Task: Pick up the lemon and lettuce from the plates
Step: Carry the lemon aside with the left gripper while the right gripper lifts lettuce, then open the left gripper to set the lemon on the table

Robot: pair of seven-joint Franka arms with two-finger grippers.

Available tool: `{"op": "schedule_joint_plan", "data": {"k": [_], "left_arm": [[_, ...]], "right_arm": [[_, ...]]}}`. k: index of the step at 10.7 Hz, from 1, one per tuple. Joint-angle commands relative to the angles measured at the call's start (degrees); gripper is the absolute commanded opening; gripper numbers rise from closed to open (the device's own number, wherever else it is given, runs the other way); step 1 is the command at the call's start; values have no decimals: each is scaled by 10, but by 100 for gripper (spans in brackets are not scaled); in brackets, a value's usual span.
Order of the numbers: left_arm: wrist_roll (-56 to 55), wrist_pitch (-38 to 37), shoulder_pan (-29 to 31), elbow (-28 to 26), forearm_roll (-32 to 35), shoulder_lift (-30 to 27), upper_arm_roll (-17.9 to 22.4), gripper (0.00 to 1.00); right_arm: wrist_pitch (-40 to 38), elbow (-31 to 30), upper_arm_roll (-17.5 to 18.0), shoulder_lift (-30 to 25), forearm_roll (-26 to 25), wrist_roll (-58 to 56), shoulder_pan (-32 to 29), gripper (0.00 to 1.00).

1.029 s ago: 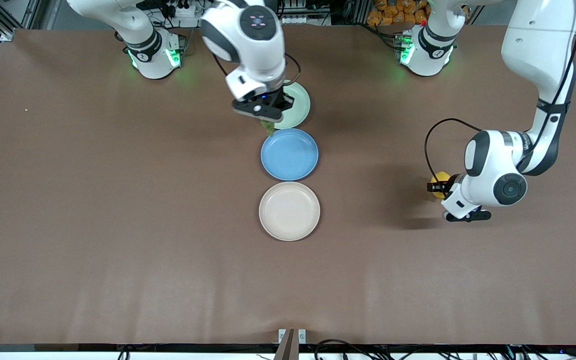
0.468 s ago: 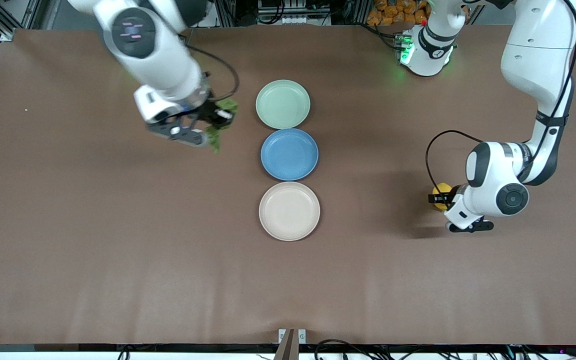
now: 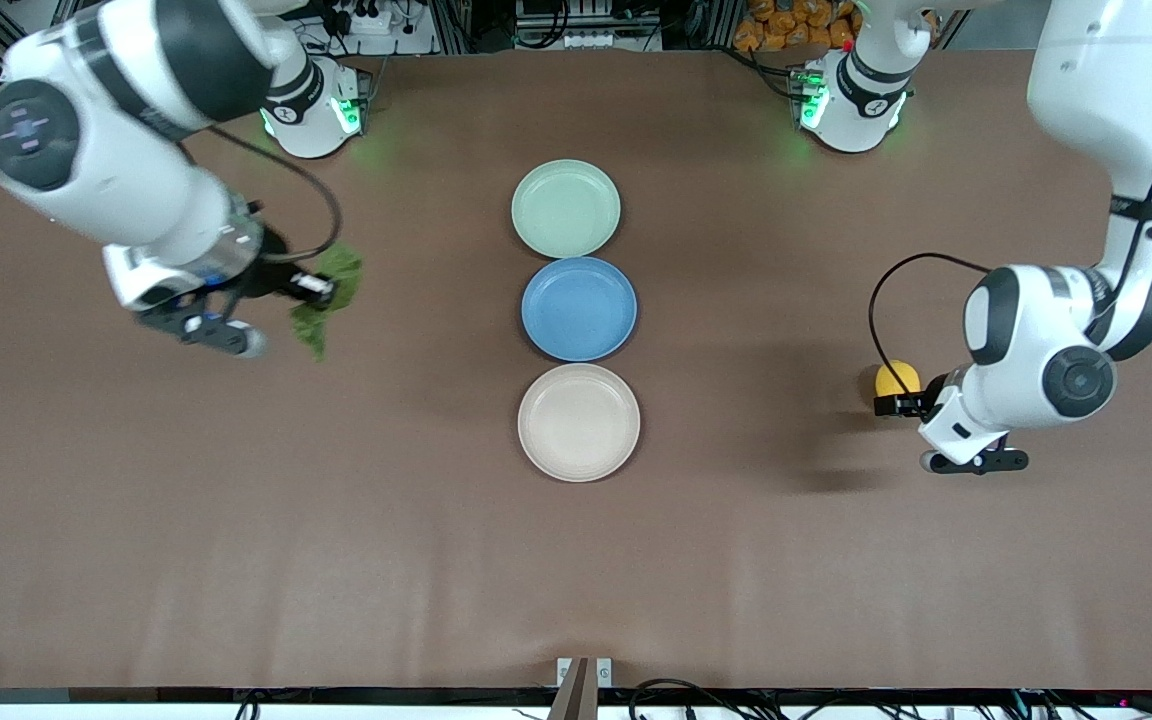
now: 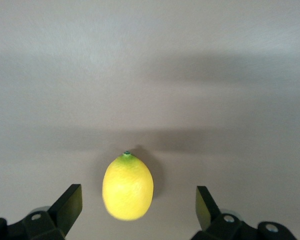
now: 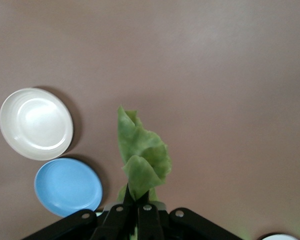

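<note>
The lemon point(image 3: 894, 377) lies on the bare table toward the left arm's end, off the plates. In the left wrist view the lemon point(image 4: 127, 187) sits between the spread fingers of my left gripper point(image 4: 137, 195) without touching them. My left gripper point(image 3: 888, 398) is raised above it and open. My right gripper point(image 3: 308, 290) is shut on the lettuce point(image 3: 338, 270) and holds it in the air over bare table toward the right arm's end. In the right wrist view the lettuce point(image 5: 142, 150) hangs from the shut right gripper point(image 5: 138, 194). The mint green plate point(image 3: 566, 208) and the beige-cream plate point(image 3: 579, 422) hold nothing.
A blue plate point(image 3: 579, 308) sits between the two other plates in a row at mid-table. The right wrist view shows the cream plate point(image 5: 36, 123) and the blue plate point(image 5: 67, 186). The rest of the table is bare brown cloth.
My right arm has swung the lettuce from over the mint green plate toward the right arm's end. My left gripper has shifted slightly toward its end, and the lemon now lies below its open fingers.
</note>
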Motion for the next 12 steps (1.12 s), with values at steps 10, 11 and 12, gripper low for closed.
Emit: {"op": "schedule_joint_plan", "data": {"k": [10, 11, 12], "left_arm": [[-24, -124, -33, 37, 1, -275, -18, 100], [-22, -158, -33, 66, 1, -274, -16, 100], [-13, -202, -32, 100, -4, -272, -16, 100]], "right_arm": [[159, -96, -169, 61, -21, -243, -13, 0], [181, -97, -170, 80, -34, -242, -17, 0], [201, -98, -171, 99, -36, -242, -18, 0]]}}
